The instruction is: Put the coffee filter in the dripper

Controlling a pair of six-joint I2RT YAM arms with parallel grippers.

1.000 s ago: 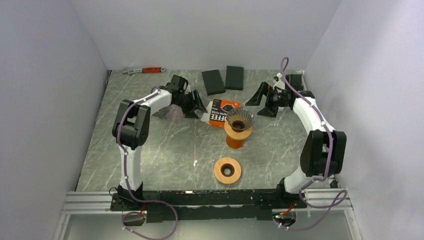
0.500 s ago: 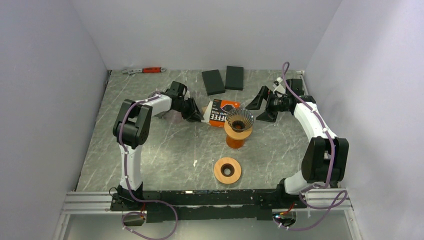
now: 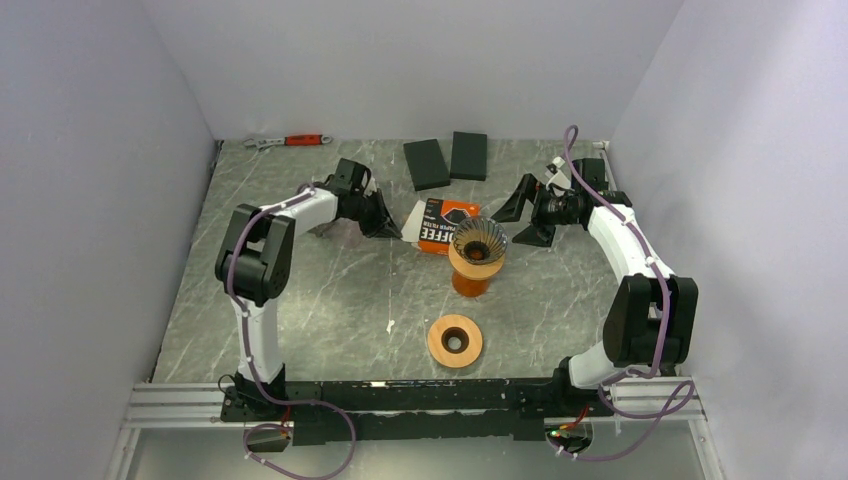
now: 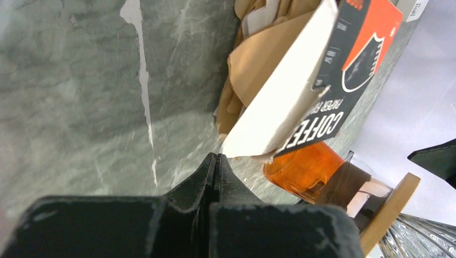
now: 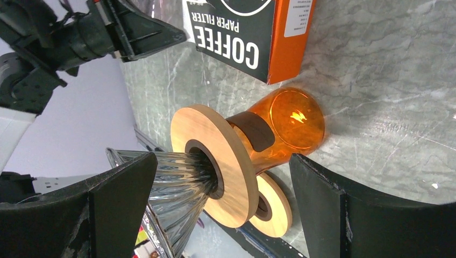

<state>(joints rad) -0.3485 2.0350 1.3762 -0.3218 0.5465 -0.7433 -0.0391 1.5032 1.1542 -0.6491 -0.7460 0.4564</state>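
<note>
Coffee filters sit as brown papers fanning out of the open end of the filter box, which lies flat just behind the glass dripper. None is in the dripper yet.

My left gripper is at that open end with its fingers pressed together, the tip right at the corner of the white flap. I see no paper between them, so I judge the pinch has nothing, or at most an edge I can't make out.

My right gripper hovers with its jaws wide apart to the right of the orange server, probably to steady it.

The overhead camera gives me the layout, but the filters don't show in it. Only the left wrist camera shows them. The right wrist camera shows the wooden collar that seats the dripper on the server.
</note>
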